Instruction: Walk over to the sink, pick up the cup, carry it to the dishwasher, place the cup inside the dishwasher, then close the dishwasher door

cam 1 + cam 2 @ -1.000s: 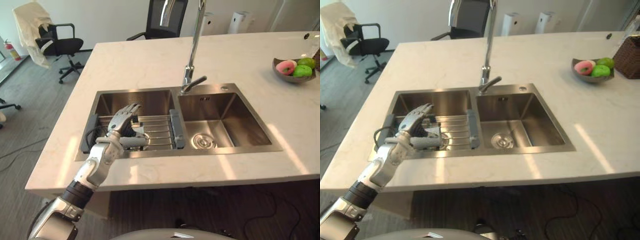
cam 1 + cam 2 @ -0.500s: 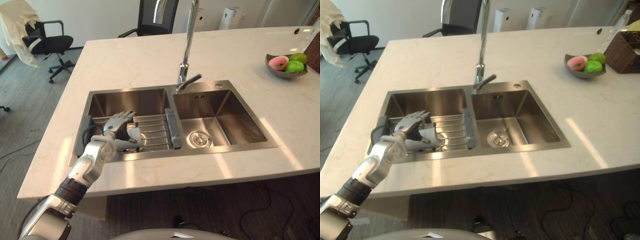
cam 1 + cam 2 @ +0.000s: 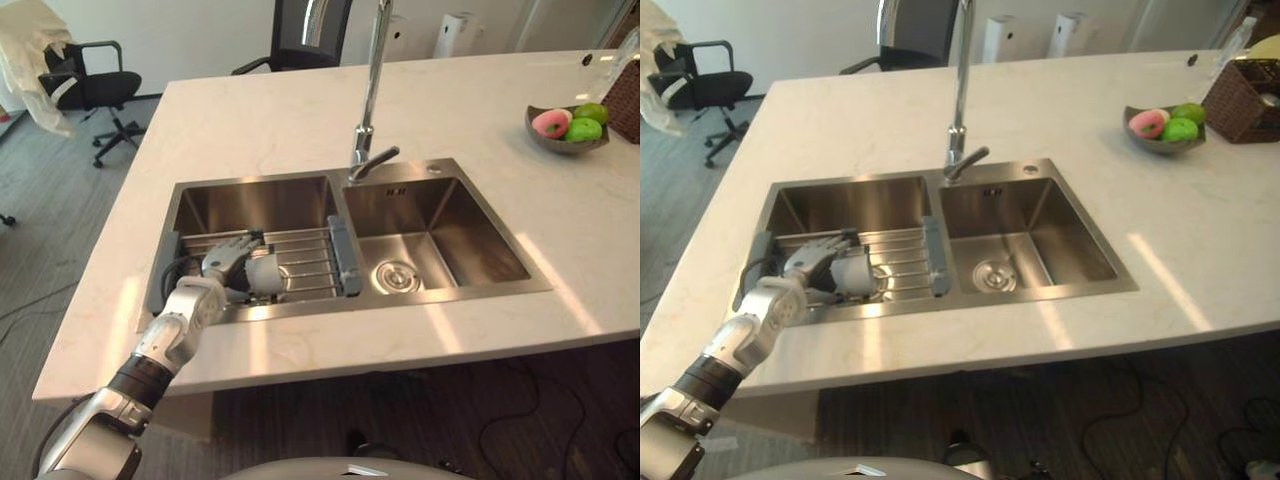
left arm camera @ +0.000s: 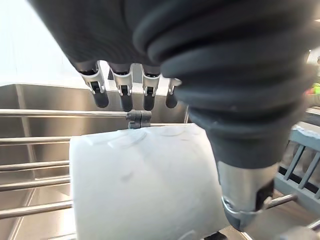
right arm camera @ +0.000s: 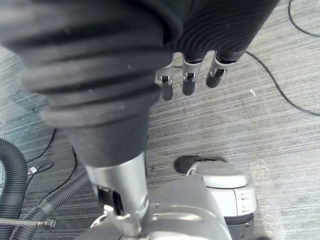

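The big shiny steel sink (image 3: 440, 292) is set in a pale stone counter (image 3: 260, 120). It has two tubs side by side. The left tub holds a rack of thin metal bars with grey ends (image 3: 310, 262). A small white cup (image 3: 264, 272) lies on its side on those bars, near the front of the tub. The right tub holds nothing but its round metal drain (image 3: 397, 277). A tall shiny tap (image 3: 372, 90) stands behind the wall between the two tubs.

The left hand (image 3: 222, 262) is down in the left tub, right over the cup. In the left wrist view its fingers (image 4: 123, 95) reach out fairly straight over the top of the cup, and the thumb (image 4: 245, 195) sits just beside the cup. The fingers are not curled round it, so the hand is loose and not gripping.

The right hand (image 5: 189, 82) shows in the right wrist view, hanging over a grey striped floor (image 5: 260, 110). Its fingers are loose and hold nothing.

Far off on the counter's right side is a dark grey bowl (image 3: 558, 146). In it are one pink round fruit (image 3: 550, 122) and two green ones (image 3: 583, 128). A brown woven basket (image 3: 1240, 88) stands just beside the bowl.
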Robot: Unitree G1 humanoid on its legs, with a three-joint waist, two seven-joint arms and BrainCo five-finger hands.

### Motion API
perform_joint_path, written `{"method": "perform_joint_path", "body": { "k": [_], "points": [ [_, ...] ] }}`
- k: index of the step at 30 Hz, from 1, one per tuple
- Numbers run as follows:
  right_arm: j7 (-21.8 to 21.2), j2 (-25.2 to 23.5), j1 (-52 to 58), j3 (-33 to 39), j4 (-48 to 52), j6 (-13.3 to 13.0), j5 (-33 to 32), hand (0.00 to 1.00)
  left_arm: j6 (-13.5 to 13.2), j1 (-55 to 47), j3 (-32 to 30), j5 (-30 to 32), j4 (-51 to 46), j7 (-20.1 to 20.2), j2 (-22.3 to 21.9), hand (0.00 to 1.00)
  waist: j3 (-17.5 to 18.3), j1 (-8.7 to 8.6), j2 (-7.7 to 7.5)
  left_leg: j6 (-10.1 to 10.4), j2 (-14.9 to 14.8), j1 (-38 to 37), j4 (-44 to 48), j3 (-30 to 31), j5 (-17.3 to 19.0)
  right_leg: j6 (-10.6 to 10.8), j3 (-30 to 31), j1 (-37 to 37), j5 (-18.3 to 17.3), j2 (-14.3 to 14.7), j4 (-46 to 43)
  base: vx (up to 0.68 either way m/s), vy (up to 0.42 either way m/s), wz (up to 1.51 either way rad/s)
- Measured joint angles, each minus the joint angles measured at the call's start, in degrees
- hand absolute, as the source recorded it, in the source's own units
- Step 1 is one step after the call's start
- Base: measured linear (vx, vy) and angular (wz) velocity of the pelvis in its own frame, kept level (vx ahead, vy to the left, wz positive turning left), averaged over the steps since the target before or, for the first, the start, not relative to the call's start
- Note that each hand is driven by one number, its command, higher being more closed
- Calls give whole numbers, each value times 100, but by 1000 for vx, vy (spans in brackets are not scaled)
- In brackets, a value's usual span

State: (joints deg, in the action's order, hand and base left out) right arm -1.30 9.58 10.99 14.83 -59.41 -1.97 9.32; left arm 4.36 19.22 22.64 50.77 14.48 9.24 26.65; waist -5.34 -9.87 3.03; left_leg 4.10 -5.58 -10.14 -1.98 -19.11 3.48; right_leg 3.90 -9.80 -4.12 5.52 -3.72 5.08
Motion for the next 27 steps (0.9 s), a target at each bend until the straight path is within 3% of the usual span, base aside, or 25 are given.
{"method": "perform_joint_path", "body": {
  "k": [17,18,21,27],
  "points": [
    [-138,9,-3,115,6,101,-5,0,46,-24,-15,218,434,458,18,0,34,-60,16,9,1,-29,-17,-77,15,3,32,16,-1,10,1,0,-1,-2],
    [-167,16,2,115,6,112,-5,0,126,-23,-16,90,473,539,17,100,64,-61,29,12,-2,-49,-21,-110,24,3,62,16,-2,16,1,-9,-11,-12],
    [-218,39,15,123,6,122,-5,0,241,12,-57,-124,696,711,12,100,119,-100,33,8,0,-78,-23,-158,44,5,118,16,-4,23,1,-19,-19,-10],
    [-267,51,30,127,6,172,-2,0,178,204,-122,-184,991,1057,-1,100,161,-137,19,19,1,-94,-22,-196,63,10,152,22,-7,27,1,-10,-9,-2]
  ]
}}
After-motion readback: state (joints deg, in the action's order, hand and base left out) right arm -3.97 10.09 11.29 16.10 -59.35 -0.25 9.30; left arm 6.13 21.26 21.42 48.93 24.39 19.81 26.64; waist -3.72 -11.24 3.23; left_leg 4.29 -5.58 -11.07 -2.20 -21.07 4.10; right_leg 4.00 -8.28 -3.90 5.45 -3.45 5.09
